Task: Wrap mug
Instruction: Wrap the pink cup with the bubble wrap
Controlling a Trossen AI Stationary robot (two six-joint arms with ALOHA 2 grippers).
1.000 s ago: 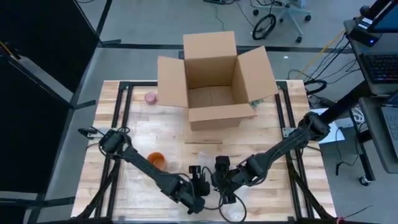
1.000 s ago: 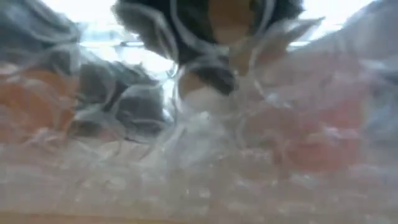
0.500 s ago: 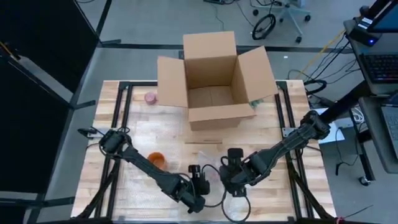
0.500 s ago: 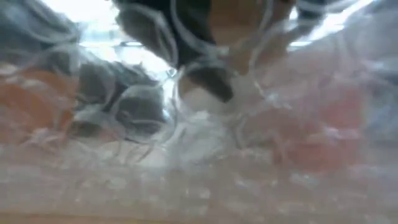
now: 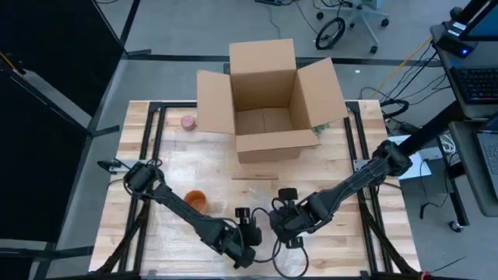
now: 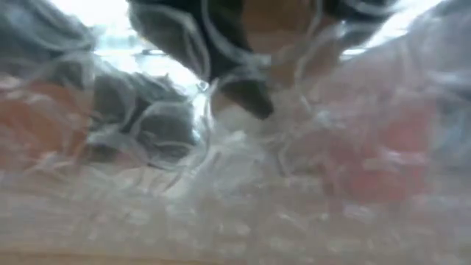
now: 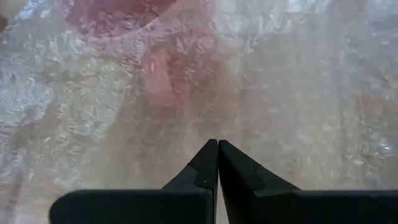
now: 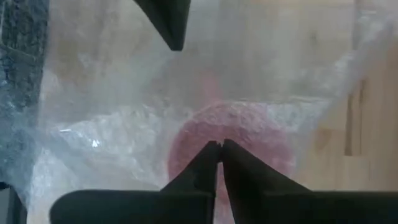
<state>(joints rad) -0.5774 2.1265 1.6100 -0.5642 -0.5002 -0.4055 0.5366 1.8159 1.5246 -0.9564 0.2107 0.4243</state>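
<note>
Wood table | 1 box | 1 bubble wrap sheet over 1 red mug | 2 grippers: left, right, fingers pressed together.

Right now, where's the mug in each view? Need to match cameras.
High view: not discernible; likely hidden under the bubble wrap at bottom centre.
Low view: probably the mug, a reddish blur at right, seen through the wrap.
Left wrist view: reddish shape above centre-left, under the wrap.
Right wrist view: round red shape at picture centre, under the wrap.
Shared landmark: the bubble wrap, which shows in all four.
</note>
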